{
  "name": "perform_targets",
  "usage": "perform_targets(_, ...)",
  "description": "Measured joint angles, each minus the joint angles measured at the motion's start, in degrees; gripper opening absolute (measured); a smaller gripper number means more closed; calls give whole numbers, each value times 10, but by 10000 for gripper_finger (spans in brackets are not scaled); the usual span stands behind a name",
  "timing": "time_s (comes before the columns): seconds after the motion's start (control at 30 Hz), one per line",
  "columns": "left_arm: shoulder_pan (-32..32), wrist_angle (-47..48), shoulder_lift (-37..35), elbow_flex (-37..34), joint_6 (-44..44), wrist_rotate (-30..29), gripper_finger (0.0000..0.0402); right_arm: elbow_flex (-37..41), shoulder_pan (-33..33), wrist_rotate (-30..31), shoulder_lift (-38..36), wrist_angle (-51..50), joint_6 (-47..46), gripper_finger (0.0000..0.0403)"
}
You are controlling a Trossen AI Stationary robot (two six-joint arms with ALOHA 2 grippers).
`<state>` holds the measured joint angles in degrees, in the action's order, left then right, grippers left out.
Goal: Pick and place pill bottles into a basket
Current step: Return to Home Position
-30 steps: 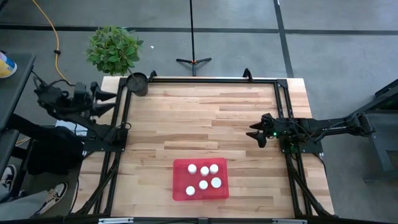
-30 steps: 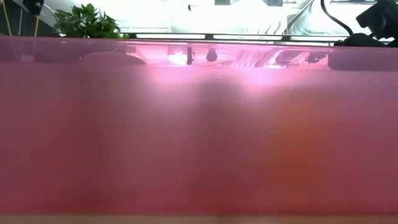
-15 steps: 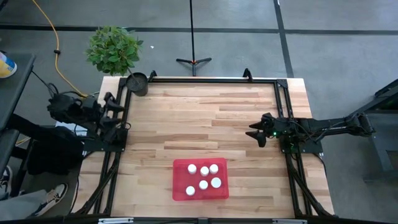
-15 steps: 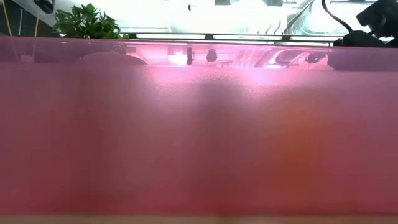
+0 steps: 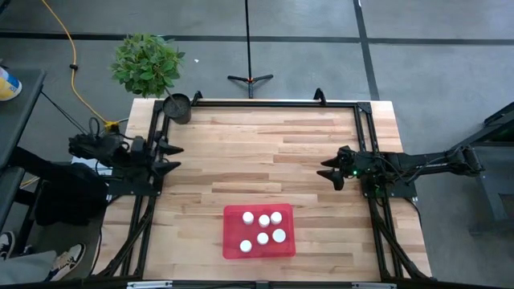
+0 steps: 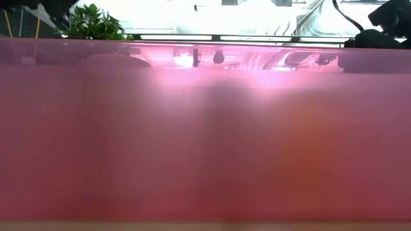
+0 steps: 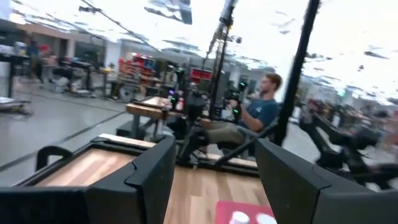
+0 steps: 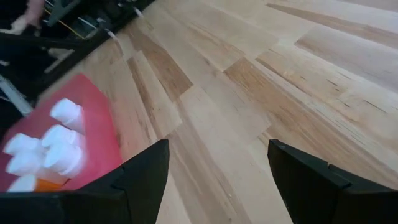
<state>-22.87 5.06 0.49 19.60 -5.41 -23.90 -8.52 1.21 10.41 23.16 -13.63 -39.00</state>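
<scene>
Wood-plank table | grey floor, potted plant stood on far-left corner | basket (red, near edge) held six pill bottles | left gripper, right gripper unclenched at table's sides

Red basket, white-capped pill bottles, pale planked wood table, green plant

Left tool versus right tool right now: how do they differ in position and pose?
The left tool sits at the left edge of the table; the right tool sits at its right edge. Judging by the wrist views, the left tool aims level across the table, while the right tool tilts down toward it. Shared: both are open and empty, face each other, and are clear of the basket holding the pill bottles.
</scene>
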Motion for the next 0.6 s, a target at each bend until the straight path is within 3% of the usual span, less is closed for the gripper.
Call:
perform_targets(0.13,0,-58,-1,-48,-4,-28,255,0,0,-10,0,36,15,263)
perform_targets(0.5,0,-224,-1,-180,-27,-28,255,0,0,-17,0,165,91,263)
perform_targets(0.6,0,-209,-1,-188,-53,-34,255,0,0,-7,0,172,97,263)
